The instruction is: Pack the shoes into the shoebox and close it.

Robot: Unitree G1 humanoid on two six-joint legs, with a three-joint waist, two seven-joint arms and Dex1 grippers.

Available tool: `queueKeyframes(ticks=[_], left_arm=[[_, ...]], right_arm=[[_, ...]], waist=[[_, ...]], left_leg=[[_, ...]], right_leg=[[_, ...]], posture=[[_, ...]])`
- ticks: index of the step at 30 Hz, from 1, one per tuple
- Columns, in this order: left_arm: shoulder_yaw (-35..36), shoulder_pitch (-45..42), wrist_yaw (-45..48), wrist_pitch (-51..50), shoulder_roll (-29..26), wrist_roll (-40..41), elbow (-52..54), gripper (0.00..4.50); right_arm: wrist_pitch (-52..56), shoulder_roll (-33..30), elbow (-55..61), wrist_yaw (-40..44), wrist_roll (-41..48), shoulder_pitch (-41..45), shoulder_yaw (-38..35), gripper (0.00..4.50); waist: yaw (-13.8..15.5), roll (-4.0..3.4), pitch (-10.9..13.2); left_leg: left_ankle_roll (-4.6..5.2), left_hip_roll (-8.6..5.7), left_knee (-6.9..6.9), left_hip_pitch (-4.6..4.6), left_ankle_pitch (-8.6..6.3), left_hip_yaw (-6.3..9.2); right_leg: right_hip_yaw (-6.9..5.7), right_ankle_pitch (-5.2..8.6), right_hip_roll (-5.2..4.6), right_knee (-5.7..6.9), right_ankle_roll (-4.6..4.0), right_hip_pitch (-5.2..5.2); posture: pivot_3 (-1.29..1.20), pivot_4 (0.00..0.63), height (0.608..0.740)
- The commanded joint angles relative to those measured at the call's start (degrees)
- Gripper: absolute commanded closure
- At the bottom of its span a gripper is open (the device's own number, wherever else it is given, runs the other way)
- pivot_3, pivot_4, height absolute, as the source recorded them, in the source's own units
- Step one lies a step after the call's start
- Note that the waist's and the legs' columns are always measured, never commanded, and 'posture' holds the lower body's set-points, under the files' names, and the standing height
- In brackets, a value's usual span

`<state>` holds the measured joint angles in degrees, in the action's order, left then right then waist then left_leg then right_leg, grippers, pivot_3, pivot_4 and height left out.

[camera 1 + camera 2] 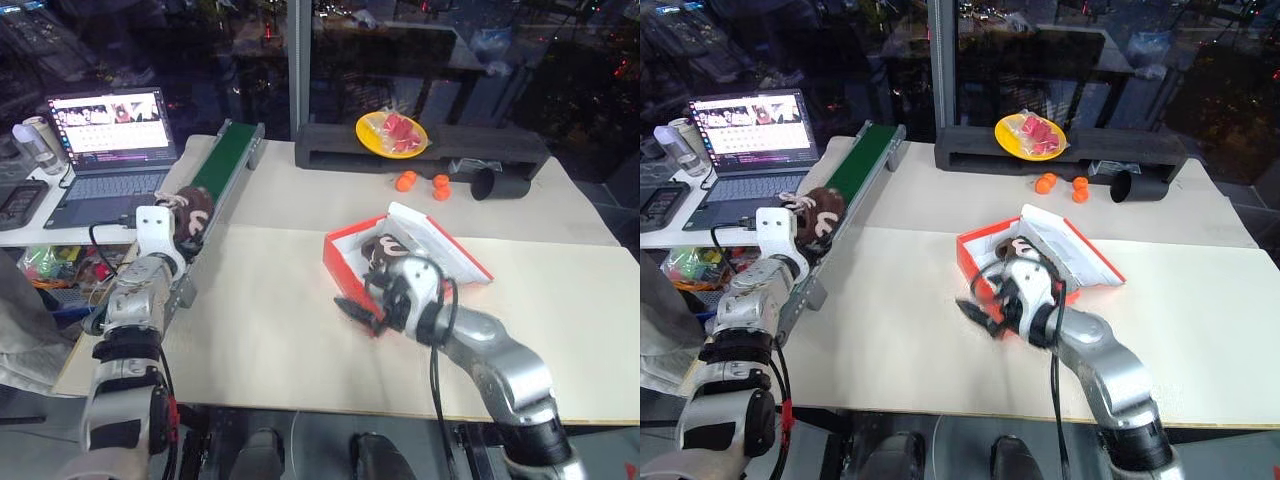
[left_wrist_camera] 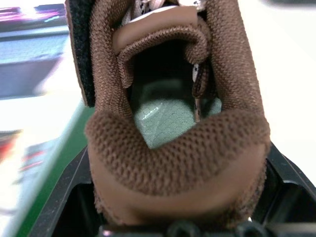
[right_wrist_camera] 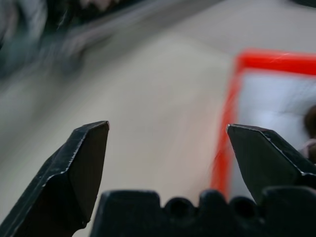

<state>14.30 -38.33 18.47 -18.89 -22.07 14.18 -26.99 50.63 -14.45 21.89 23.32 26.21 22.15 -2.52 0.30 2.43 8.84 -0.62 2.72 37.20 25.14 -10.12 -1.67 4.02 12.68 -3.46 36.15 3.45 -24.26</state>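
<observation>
One dark brown fuzzy shoe [image 1: 194,210] is held at the middle of the green belt on the left, and my left gripper [image 1: 183,224] is shut on its heel. The left wrist view looks straight into that shoe's opening [image 2: 173,118]. The red-orange shoebox [image 1: 336,262] sits open mid-table, its white-lined lid [image 1: 445,245] leaning back to the right. A second brown shoe [image 1: 384,248] lies inside it. My right gripper [image 1: 356,311] is open with nothing in it, just outside the box's near left corner; the red rim [image 3: 231,113] shows beside its fingers.
A green conveyor belt [image 1: 228,155] runs along the table's left side, with an open laptop [image 1: 110,140] beyond it. At the back stands a long black tray [image 1: 330,150] with a yellow plate [image 1: 391,133], four orange balls [image 1: 422,183] and a tipped black cup [image 1: 497,184].
</observation>
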Motion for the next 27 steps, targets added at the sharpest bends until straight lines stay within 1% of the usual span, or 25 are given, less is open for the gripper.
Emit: queueKeyframes(ticks=[1,2,4,8,14,18,23,26,27], left_arm=[[-0.7,-0.1,5.9,-7.0,4.8,11.2,15.3,1.64],[-1.4,0.6,6.9,-9.5,6.1,13.4,18.3,1.64],[-5.3,2.8,8.8,-15.5,8.7,17.5,25.7,1.64],[-9.6,5.6,9.2,-21.0,11.5,20.4,32.8,1.64],[-13.2,6.3,10.4,-22.7,12.0,20.2,34.6,1.64],[-14.6,6.1,11.4,-22.1,11.9,19.8,34.7,1.64],[-14.9,5.8,11.5,-21.4,11.8,19.4,34.1,1.64],[-15.3,5.6,11.6,-20.3,11.3,18.1,33.7,1.66],[-15.5,5.6,11.7,-20.1,11.1,17.7,33.7,1.66]], right_arm=[[10.4,10.8,-7.2,-13.2,15.5,9.8,-18.2,0.00],[12.8,13.0,-8.4,-15.3,18.9,11.5,-21.0,0.00],[16.5,16.1,-9.7,-18.1,22.5,14.3,-22.8,0.00],[19.2,17.5,-11.1,-22.6,25.9,17.4,-24.6,0.00],[18.5,18.8,-12.9,-27.2,30.5,20.0,-26.4,0.00],[17.7,17.8,-13.2,-28.6,30.8,20.0,-25.4,0.00],[16.3,18.2,-13.2,-30.1,31.3,19.6,-25.2,0.00],[15.6,18.1,-12.7,-31.1,30.9,18.8,-24.8,0.71],[15.5,18.2,-12.5,-31.3,31.1,18.7,-24.7,1.08]], waist=[[-0.2,0.04,0.0],[-0.2,0.03,0.0],[-0.4,0.01,0.0],[-1.2,-0.03,0.0],[-2.2,-0.06,0.0],[-2.5,-0.06,0.0],[-2.6,-0.07,0.0],[-2.6,-0.07,0.0],[-2.6,-0.07,0.0]], left_leg=[[0.00,0.02,0.00,0.03,0.00,0.01],[0.00,0.03,-0.01,0.03,-0.01,0.02],[0.01,0.03,-0.11,0.04,-0.01,0.06],[0.09,0.01,-0.26,0.09,-0.06,0.08],[0.14,0.01,-0.24,0.03,-0.02,0.11],[0.17,-0.01,-0.21,0.00,0.00,0.12],[0.17,0.00,-0.23,0.02,0.00,0.13],[0.17,-0.01,-0.22,0.03,0.00,0.13],[0.17,0.00,-0.22,0.03,0.00,0.13]], right_leg=[[0.00,-0.01,0.01,-0.02,0.00,-0.01],[0.00,-0.01,0.01,-0.01,-0.01,-0.01],[-0.02,-0.01,0.00,0.00,-0.01,-0.02],[-0.02,-0.01,0.01,0.06,-0.01,-0.04],[-0.02,0.01,0.06,-0.05,-0.01,-0.07],[-0.02,0.01,0.05,-0.04,-0.01,-0.03],[-0.02,0.02,0.05,-0.08,-0.01,-0.05],[-0.02,0.02,0.05,-0.08,-0.01,-0.05],[-0.02,0.02,0.05,-0.08,-0.01,-0.05]], posture=[[0.00,0.150,0.733],[0.00,0.150,0.733],[0.00,0.150,0.733],[0.00,0.150,0.733],[0.00,0.150,0.733],[0.00,0.150,0.733],[0.00,0.150,0.733],[0.00,0.150,0.733],[0.00,0.150,0.733]])
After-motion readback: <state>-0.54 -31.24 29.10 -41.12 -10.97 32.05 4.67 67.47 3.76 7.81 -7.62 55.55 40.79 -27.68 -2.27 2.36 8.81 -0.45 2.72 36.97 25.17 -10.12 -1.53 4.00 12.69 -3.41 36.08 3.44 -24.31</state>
